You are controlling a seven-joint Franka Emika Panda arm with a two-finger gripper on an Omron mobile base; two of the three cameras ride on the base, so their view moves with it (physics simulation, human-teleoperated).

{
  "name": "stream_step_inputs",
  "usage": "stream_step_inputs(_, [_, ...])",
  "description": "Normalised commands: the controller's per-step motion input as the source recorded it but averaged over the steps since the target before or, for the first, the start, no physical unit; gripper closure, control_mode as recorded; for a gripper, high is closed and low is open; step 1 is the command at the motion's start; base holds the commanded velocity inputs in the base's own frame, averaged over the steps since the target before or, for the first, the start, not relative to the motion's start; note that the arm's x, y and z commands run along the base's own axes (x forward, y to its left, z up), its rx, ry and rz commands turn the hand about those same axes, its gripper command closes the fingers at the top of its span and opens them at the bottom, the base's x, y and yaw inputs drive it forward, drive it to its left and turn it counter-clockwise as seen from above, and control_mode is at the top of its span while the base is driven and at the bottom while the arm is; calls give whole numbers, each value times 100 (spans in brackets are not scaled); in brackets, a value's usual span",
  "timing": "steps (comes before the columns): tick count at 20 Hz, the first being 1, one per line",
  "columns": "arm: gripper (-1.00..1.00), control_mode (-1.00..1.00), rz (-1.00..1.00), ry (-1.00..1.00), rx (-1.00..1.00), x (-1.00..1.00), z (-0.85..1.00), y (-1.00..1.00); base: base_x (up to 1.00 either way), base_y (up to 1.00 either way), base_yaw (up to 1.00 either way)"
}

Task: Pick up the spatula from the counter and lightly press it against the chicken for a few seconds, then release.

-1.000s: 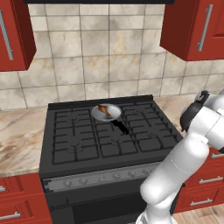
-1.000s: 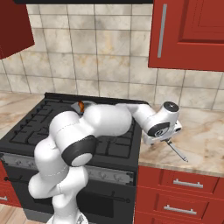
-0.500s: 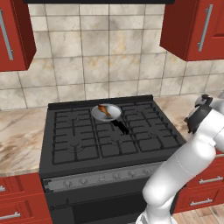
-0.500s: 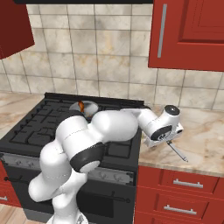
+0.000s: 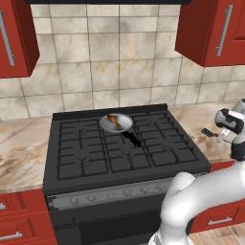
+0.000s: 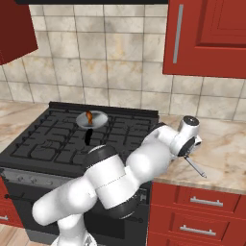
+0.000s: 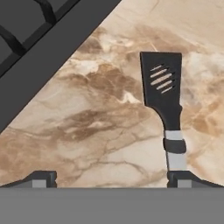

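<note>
The black gas stove with cast-iron grates takes up the middle of the scene. To its right runs the beige veined marble counter, where the work now stands. On a rear burner sits the small round silver pan, well apart from the counter patch under the hand. The black slotted spatula with a grey-banded handle lies flat on that marble, just beside the stove's right edge. Seen from the hand camera, its long axis runs almost straight up the picture, blade at the far end and handle towards the camera. The two-finger gripper hangs above it, spread wide with nothing between its jaws. The relation that matters is sideways offset. The handle does not pass through the middle of the gap but comes down right at the right-hand fingertip in this view, leaving the other fingertip far off across bare marble. The closing line of the jaws already crosses the handle roughly square, so I judge that little turning is needed. What the next move calls for is a slide towards the handle side until the handle sits midway, then a descent. Otherwise one finger may land on top of the handle. The brown piece of chicken waits in the pan, away to the arm's left.
</note>
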Motion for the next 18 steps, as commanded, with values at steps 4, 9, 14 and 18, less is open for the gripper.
stream_step_inputs(4, [-100, -100, 2, 5, 0, 26, -15, -5, 0, 0, 0])
stream_step_inputs(9, [-100, -100, 2, 5, 0, 23, -15, -8, 0, 0, 0])
stream_step_inputs(14, [-100, -100, 3, 4, 0, 19, -17, -15, 0, 0, 0])
stream_step_inputs(18, [-100, -100, 3, 4, 0, 17, -18, -16, 0, 0, 0])
